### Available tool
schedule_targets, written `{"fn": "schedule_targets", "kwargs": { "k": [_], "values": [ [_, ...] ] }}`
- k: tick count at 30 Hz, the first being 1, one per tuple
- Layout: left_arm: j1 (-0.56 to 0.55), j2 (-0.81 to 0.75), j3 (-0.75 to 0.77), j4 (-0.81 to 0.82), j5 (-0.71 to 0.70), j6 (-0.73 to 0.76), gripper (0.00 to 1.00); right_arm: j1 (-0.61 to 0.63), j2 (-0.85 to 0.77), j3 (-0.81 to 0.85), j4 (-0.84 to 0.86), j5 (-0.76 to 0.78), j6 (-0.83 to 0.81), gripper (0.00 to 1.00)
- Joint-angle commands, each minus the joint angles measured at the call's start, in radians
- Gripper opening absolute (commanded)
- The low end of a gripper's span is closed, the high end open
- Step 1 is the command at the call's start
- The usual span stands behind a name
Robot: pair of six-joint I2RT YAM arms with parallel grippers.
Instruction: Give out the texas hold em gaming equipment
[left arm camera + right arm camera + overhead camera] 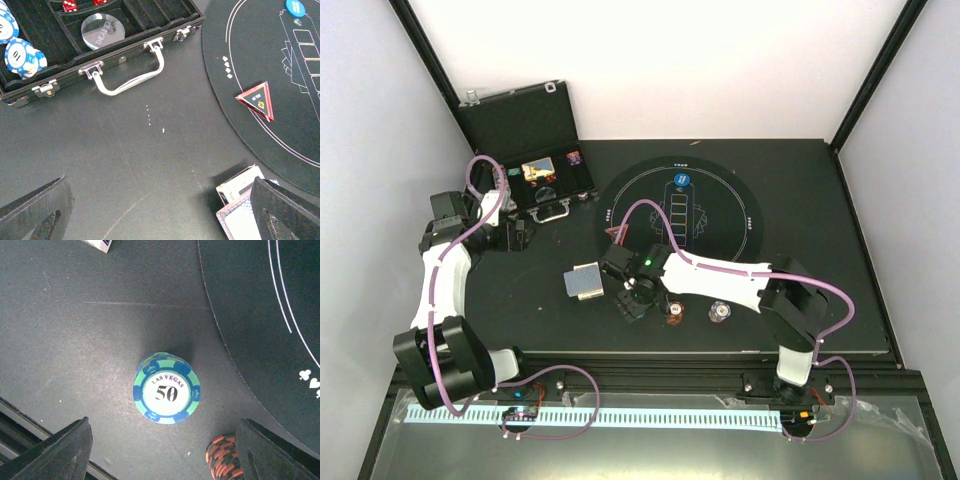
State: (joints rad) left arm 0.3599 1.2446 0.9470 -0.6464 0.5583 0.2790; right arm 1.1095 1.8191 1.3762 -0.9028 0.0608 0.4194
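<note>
The right arm runs from its base at the lower right of the top view leftward across the dark table [820, 250], elbow raised, wrist bent down near the frame's centre. The right gripper [633, 300] points straight down over a stack of green-and-blue chips [166, 388] marked 50. Its jaws stand wide, with the stack still below them and neither finger touching it. Just right of that stack, at the bottom edge of the right wrist view, stands an orange-and-black chip stack [224, 459], and a grey stack [720, 313] sits further right in the top view.

The left arm rises from the lower left and bends up towards the open black case [520, 120] at the upper left. The left gripper [159, 200] hangs over bare table, jaws wide and holding nothing. The deck of playing cards [240, 200] lies on the table well away from it. The red triangle marker [257, 100] and a blue disc [295, 7] rest on the round black mat [740, 225]. Blue-and-white chips [17, 52], a clear dealer button [102, 30] and red dice [70, 5] lie in the case
</note>
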Motion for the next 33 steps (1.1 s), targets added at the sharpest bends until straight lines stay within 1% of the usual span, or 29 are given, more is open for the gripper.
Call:
{"fn": "schedule_targets", "kwargs": {
  "k": [1, 4, 17, 29, 33],
  "values": [
    [0.014, 0.006, 0.044, -0.018, 0.037, 0.019, 0.99, 0.002, 0.036, 0.033, -0.007, -0.011, -0.018, 0.81],
    [0.017, 0.006, 0.045, -0.018, 0.039, 0.019, 0.99, 0.003, 0.055, 0.032, 0.008, -0.019, -0.021, 0.8],
    [0.029, 0.007, 0.052, -0.02, 0.044, 0.021, 0.99, 0.001, 0.11, 0.033, 0.031, 0.009, -0.026, 0.68],
    [0.035, 0.006, 0.053, -0.023, 0.046, 0.021, 0.99, -0.002, 0.116, 0.034, 0.036, 0.039, -0.027, 0.58],
    [0.036, 0.007, 0.056, -0.024, 0.047, 0.022, 0.99, -0.007, 0.111, 0.032, 0.036, 0.043, -0.028, 0.51]
  ]
}}
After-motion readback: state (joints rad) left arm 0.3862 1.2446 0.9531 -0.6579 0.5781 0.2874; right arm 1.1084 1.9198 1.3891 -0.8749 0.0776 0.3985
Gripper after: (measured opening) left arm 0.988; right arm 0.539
